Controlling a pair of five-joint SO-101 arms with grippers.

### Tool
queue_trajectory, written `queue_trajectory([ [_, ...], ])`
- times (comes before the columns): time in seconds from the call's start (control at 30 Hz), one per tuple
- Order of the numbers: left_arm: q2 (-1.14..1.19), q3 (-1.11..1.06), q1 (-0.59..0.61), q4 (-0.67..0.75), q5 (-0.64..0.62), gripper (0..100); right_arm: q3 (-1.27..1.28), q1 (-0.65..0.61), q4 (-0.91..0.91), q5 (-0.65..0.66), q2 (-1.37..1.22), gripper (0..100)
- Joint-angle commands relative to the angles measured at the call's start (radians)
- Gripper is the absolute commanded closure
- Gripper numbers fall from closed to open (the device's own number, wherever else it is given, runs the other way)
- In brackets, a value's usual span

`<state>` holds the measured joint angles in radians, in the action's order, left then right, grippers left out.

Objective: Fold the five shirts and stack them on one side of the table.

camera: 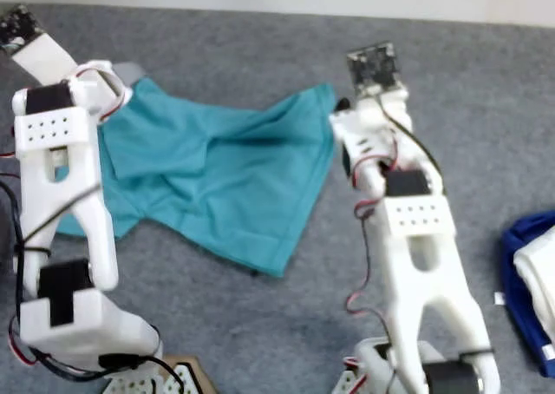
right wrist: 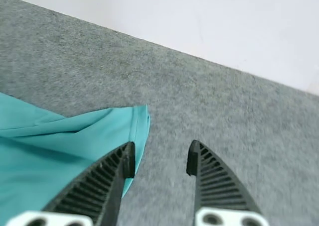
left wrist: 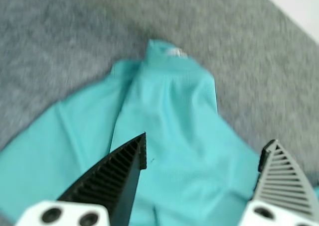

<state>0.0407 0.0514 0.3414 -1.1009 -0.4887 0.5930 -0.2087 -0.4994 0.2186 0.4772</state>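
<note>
A teal shirt (camera: 217, 177) lies crumpled and partly spread on the grey felt table (camera: 260, 38), left of centre. My left gripper (left wrist: 202, 156) hangs open above the shirt's collar end (left wrist: 167, 54), with teal cloth (left wrist: 174, 126) under both fingers and nothing held. My right gripper (right wrist: 160, 156) is open just over the shirt's far right corner (right wrist: 137, 119), one finger above the cloth's edge and the other above bare felt. In the high view the left arm (camera: 52, 151) stands over the shirt's left side and the right arm (camera: 408, 212) beside its right edge.
A dark blue garment with a white one on it (camera: 533, 277) lies at the right edge. A brown board (camera: 186, 372) peeks in by the left arm's base. The table's far edge meets a white wall (right wrist: 224, 27). Bare felt stretches between the shirt and the blue pile.
</note>
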Motion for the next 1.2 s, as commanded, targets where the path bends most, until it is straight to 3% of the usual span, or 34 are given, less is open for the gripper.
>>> queue_trajectory([
  [0.0,-0.111,0.038,-0.041,-0.132,-0.003,64,-0.021,-0.013,-0.128,-0.044,0.13,82.5],
  [0.17,-0.203,-0.117,-0.045,-0.175,-0.002,64,0.077,-0.022,-0.2,-0.089,0.266,82.5],
  [0.4,-0.364,-0.369,-0.022,-0.164,0.0,64,0.28,-0.131,-0.254,-0.087,0.479,82.5],
  [0.67,-0.378,-0.595,0.021,0.124,0.12,64,0.401,-0.177,-0.182,-0.089,0.536,82.5],
  [0.87,-0.209,-0.57,0.025,0.183,0.132,64,0.472,-0.177,-0.068,-0.087,0.535,82.5],
  [1.17,0.096,-0.346,0.107,0.164,0.132,64,0.538,-0.196,0.051,-0.084,0.498,82.5],
])
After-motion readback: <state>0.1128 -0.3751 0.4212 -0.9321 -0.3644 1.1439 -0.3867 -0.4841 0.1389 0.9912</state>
